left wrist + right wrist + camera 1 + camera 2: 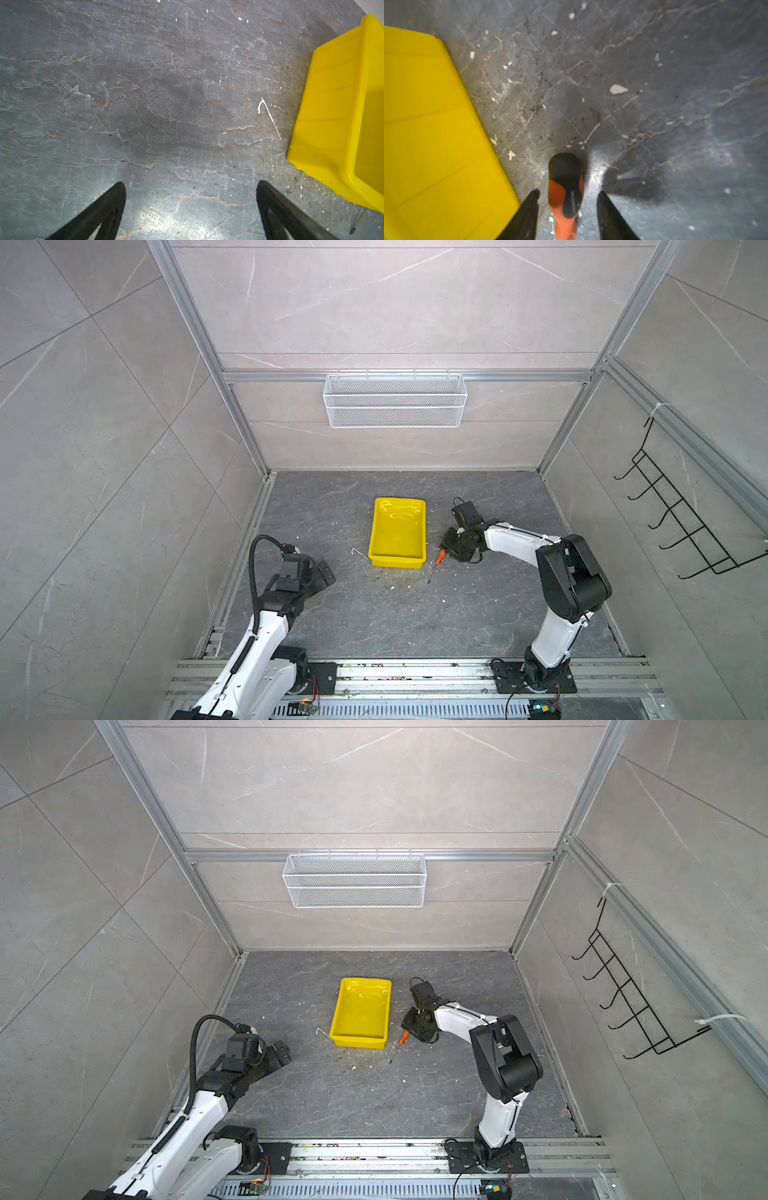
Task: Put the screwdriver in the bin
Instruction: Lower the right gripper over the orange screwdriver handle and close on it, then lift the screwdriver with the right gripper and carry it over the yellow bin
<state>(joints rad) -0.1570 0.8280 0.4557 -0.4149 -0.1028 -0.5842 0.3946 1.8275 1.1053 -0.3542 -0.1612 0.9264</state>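
The screwdriver [439,558], orange-handled with a black cap, lies on the dark stone floor just right of the yellow bin's [397,562] near corner, its thin shaft pointing toward the front. My right gripper [444,549] is down over the handle. In the right wrist view the handle [564,187] sits between the two fingers of the right gripper [568,191], with floor showing on both sides, so the jaws are open around it. The bin [425,124] is close alongside. My left gripper [326,572] rests open and empty left of the bin [332,104]; the shaft tip [357,222] shows past it.
A white wire-mesh basket [395,400] hangs on the back wall. A black hook rack [681,510] hangs on the right wall. White flecks and a thin white strand [268,114] litter the floor around the bin. Aluminium rails [415,676] run along the front edge.
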